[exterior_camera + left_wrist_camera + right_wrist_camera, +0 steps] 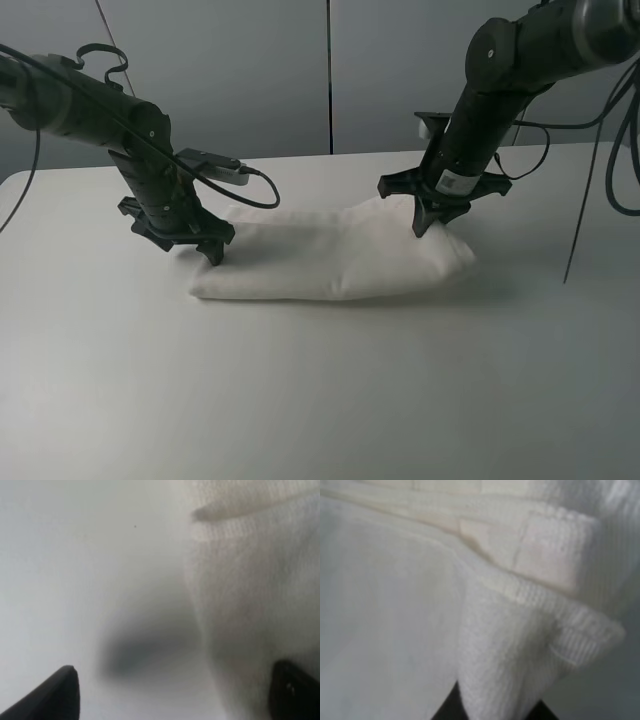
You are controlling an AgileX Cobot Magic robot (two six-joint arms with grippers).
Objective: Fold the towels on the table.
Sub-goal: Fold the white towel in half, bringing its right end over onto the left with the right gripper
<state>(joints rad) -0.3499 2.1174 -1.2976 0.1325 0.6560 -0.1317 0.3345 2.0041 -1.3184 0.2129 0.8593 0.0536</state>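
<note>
The white towel (330, 262) lay near the middle of the counter (320, 410) as a long, already doubled strip, so the step in hand looked like a further fold, end toward end. The right hand (425, 222) was at the strip's right end. The blurred wrist view showed a ridge of cloth bunched between its dark fingertips, so it appeared closed on that corner. The left hand (207, 248) sat low at the left end with its fingers spread wide, one over the cloth and one over bare counter, gripping nothing. Next it would probably stay still and open while the right hand folded its end over. Bare counter stretched wide around the towel, its back edge crossed by both arms.
</note>
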